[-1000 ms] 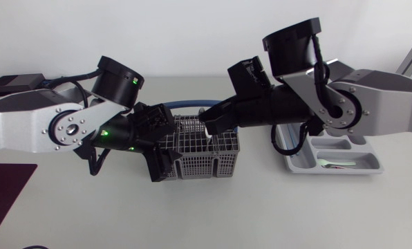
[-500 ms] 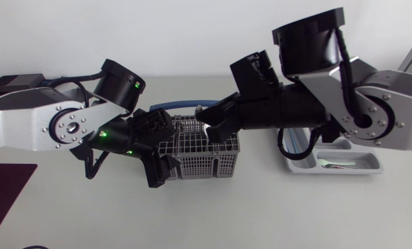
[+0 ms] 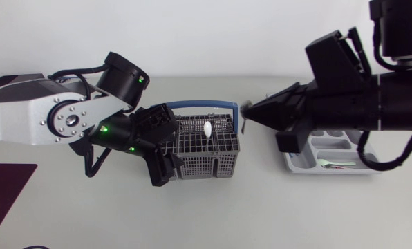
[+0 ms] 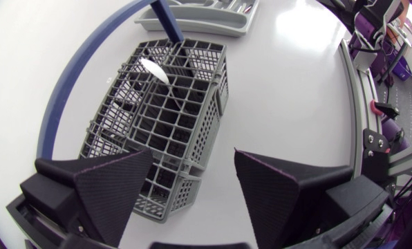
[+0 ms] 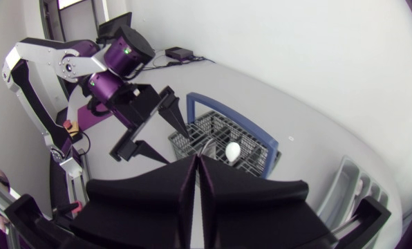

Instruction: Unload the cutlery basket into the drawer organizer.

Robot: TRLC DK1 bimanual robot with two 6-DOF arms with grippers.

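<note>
The right gripper (image 3: 248,111) is hanging clenched right of centre, possibly pinching a thin dark sliver (image 3: 244,122); the left gripper (image 4: 192,158) is gaping wide at the left end of the cutlery basket (image 3: 207,159). A white spoon (image 3: 207,129) is standing in the basket at mid-frame; the drawer organizer (image 3: 334,166) is lying at the right.

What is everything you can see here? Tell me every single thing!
cutlery basket: one, grey with a blue handle, middle of the table.
spoon: one, white, sticking up out of the basket.
drawer organizer: one, light grey, right of the basket, some cutlery inside.
mat: one, dark purple, at the table's left edge.
left gripper: one, black, fingers open at the basket's left end.
right gripper: one, black, fingers shut, between basket and organizer.
</note>
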